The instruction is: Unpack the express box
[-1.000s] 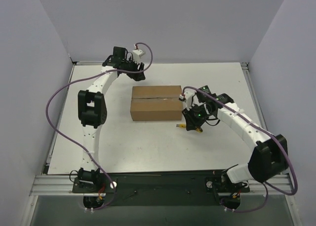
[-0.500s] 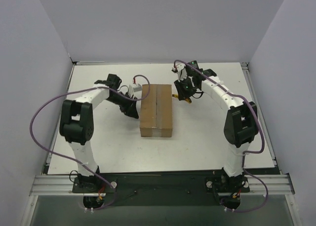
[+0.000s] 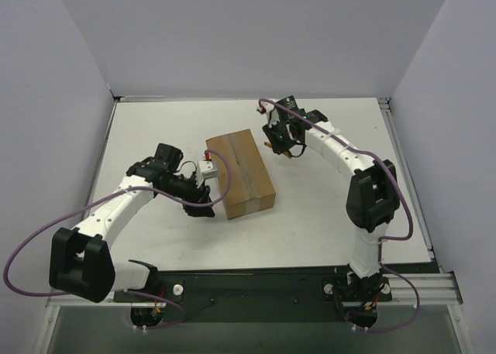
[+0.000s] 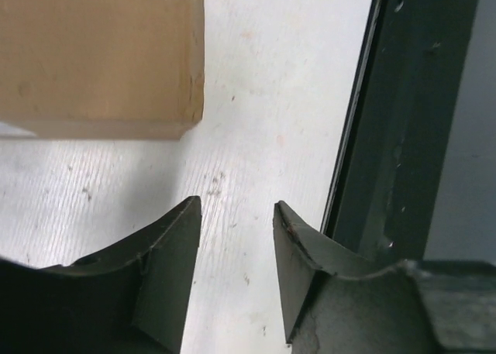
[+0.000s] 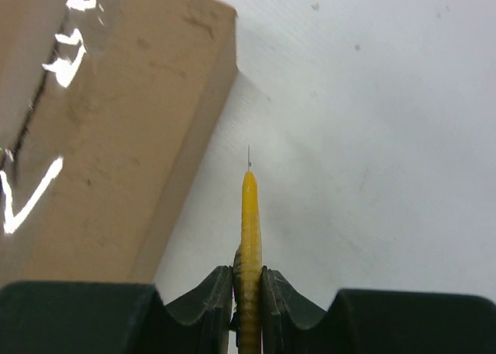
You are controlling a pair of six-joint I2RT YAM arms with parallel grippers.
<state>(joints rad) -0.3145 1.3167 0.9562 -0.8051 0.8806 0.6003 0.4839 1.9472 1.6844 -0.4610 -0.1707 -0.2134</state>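
The express box, a plain brown carton with a taped centre seam, lies shut and slightly skewed in the middle of the table. My left gripper is open and empty, low on the table against the box's left side near its near corner. In the left wrist view the box is at the upper left, ahead of my open gripper. My right gripper is at the box's far right corner, shut on a yellow utility knife with its thin blade out. The knife tip hangs just beside the box's side wall.
The white table is walled by pale panels at the back and sides. A dark rail runs along the table edge, close to my left gripper's right finger. Purple cables loop from both arms.
The box turned from lying crosswise to lengthwise, then skewed. My left arm swung from the far side to the box's near left. My right gripper carried the knife to the far right corner.
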